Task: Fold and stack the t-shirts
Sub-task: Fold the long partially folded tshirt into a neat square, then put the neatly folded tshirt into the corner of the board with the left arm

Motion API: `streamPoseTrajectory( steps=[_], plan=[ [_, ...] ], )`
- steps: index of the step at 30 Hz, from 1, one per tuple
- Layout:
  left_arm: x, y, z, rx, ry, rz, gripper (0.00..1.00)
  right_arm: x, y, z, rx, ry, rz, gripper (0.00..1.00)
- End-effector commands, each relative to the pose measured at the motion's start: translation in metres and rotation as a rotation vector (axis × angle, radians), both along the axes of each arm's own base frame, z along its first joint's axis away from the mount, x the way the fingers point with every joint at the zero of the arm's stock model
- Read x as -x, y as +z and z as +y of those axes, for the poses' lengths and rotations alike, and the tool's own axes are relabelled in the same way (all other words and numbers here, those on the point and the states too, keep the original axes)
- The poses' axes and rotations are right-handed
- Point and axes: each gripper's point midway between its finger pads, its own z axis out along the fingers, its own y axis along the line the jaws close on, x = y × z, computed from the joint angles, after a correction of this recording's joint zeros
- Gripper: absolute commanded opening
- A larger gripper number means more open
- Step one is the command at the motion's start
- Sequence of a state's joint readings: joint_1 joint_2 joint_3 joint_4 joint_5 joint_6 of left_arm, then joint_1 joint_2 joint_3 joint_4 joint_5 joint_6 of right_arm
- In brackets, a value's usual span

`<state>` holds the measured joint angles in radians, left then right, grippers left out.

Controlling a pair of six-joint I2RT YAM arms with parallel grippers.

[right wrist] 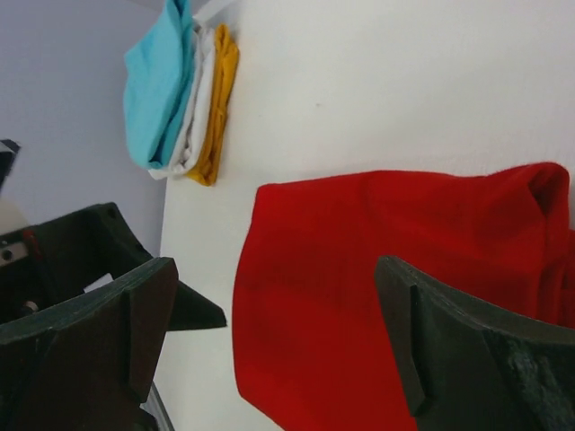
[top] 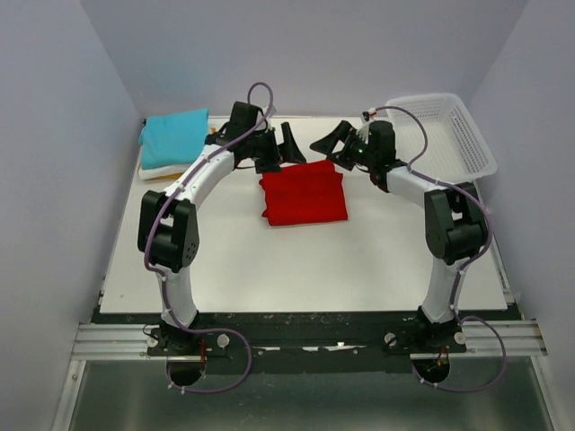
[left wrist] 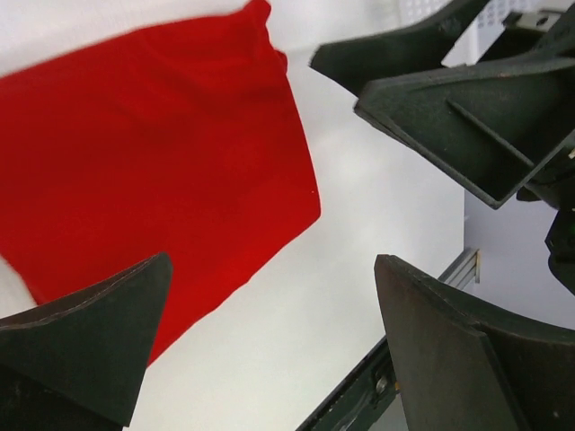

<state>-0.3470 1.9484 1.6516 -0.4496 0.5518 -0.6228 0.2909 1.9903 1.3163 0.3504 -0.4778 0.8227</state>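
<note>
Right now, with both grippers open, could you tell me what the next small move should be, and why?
Probably lower the left gripper and right gripper onto the far edge of the red shirt and close: it lies folded and unheld, jaws open above it, apart from the turquoise-topped stack.

At ten o'clock overhead, the turquoise shirt covers all but the edges of those beneath. The right wrist view cuts the red shirt off at six o'clock.
</note>
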Motion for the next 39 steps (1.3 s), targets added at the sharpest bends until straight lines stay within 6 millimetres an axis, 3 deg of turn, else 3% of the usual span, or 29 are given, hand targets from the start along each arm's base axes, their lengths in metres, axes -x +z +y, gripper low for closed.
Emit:
streamPoseTrajectory(
  steps=[1, 5, 7, 11, 14, 18, 20, 26, 28, 31, 35, 39],
  plan=[
    [0.024, -0.077, -0.001, -0.011, -0.016, 0.192, 0.99, -0.010, -0.039, 0.013, -0.028, -0.030, 0.085, 1.00],
    [0.050, -0.125, 0.020, -0.129, 0.039, 0.299, 0.99, -0.023, -0.083, -0.012, 0.065, -0.206, 0.164, 1.00],
    [0.067, -0.131, 0.021, -0.113, 0.018, 0.314, 0.98, -0.018, -0.098, -0.024, 0.103, -0.257, 0.185, 1.00],
    [0.103, -0.142, 0.029, -0.159, 0.020, 0.333, 0.99, 0.008, -0.119, -0.036, 0.139, -0.275, 0.235, 1.00],
    [0.130, -0.150, 0.027, -0.162, 0.000, 0.367, 0.99, 0.037, -0.120, -0.036, 0.122, -0.231, 0.262, 1.00],
    [0.171, -0.143, 0.019, -0.158, -0.033, 0.338, 0.98, 0.083, -0.110, -0.034, 0.132, -0.152, 0.266, 1.00],
    [0.178, -0.128, 0.018, -0.157, -0.043, 0.288, 0.98, 0.097, -0.102, -0.038, 0.168, -0.124, 0.239, 1.00],
    [0.159, -0.050, 0.021, -0.187, -0.010, 0.044, 0.98, 0.088, -0.037, -0.062, 0.245, -0.227, 0.073, 1.00],
    [0.154, -0.039, 0.029, -0.200, 0.039, -0.005, 0.98, 0.086, -0.017, -0.080, 0.257, -0.329, 0.028, 1.00],
    [0.145, -0.051, 0.047, -0.242, 0.110, 0.026, 0.98, 0.095, 0.008, -0.112, 0.257, -0.496, -0.031, 1.00],
    [0.140, -0.088, 0.064, -0.277, 0.161, 0.161, 0.98, 0.120, 0.015, -0.155, 0.236, -0.709, -0.043, 1.00],
    [0.138, -0.108, 0.051, -0.232, 0.130, 0.213, 0.93, 0.141, 0.018, -0.167, 0.229, -0.733, -0.068, 1.00]
  ],
)
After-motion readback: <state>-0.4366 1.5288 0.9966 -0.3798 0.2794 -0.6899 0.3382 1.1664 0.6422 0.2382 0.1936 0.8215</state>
